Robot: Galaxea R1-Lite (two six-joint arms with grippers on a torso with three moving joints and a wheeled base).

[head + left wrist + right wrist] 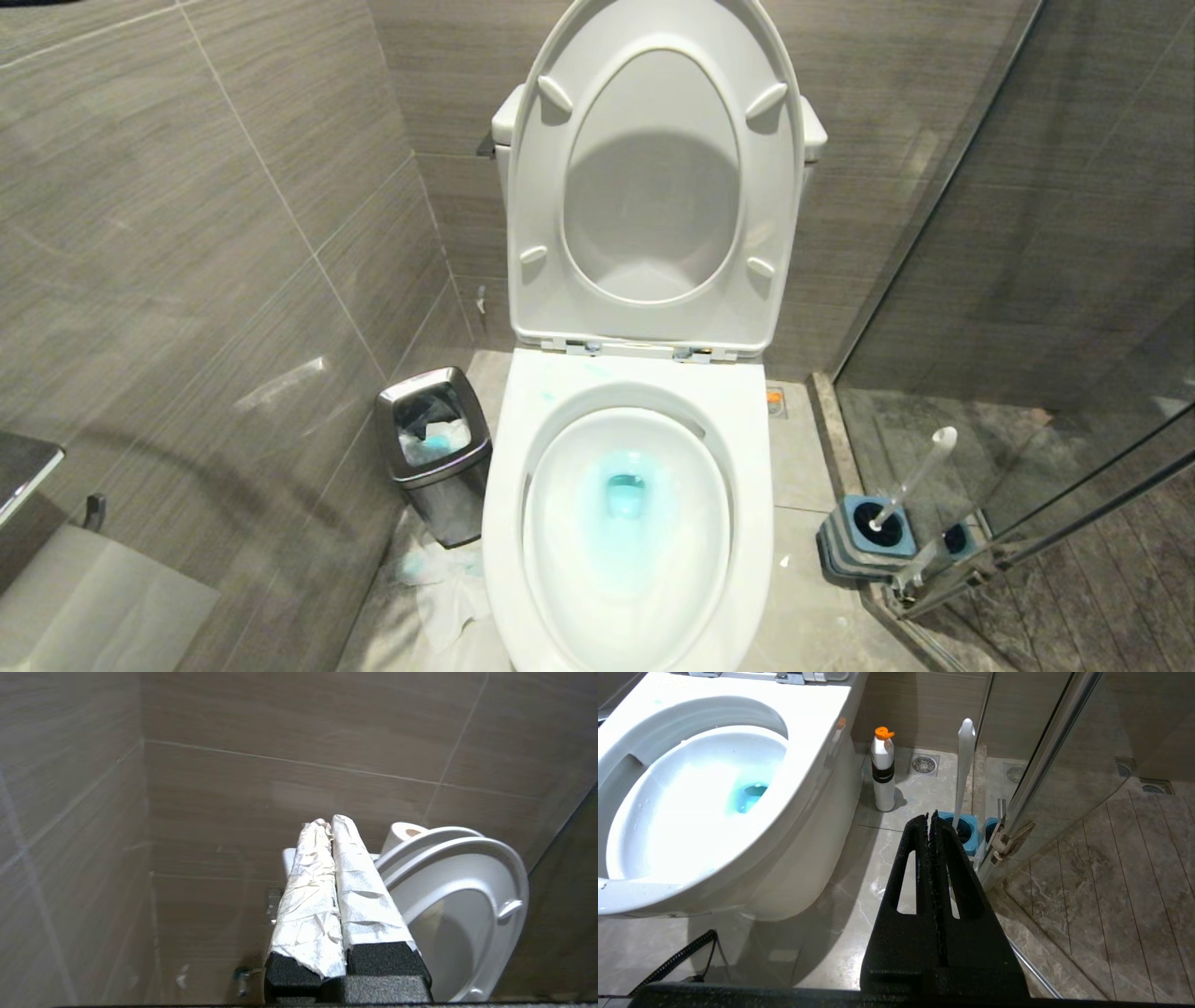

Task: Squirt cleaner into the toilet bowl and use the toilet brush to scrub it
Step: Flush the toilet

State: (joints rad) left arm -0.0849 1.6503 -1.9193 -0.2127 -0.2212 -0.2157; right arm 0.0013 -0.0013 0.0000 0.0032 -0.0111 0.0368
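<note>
- One toilet bowl [747, 448], seat and lid both up against the tank; bowl sits between the left tile wall and the glass shower door [1027, 308].
- Cleaner [624, 490]: turquoise pool at the bottom of the bowl, pale blue smears on the porcelain round it.
- One toilet brush [920, 471], white handle leaning, head down in its blue-and-grey holder [854, 541] on the floor, right of the bowl, beside the glass door.
- One white bottle [883, 772] with orange cap, upright on the floor between bowl and brush.
- One steel waste bin [437, 453] left of the bowl, tissue inside; more tissue on the floor beside it.
- One paper roll [404, 833] on the tank behind the lid.
- Left tool [327, 823]: closed, empty, fingers wrapped in white paper, raised toward the wall left of the lid.
- Right tool [930, 816]: closed, empty, held back above rim height, pointing toward the brush holder.
</note>
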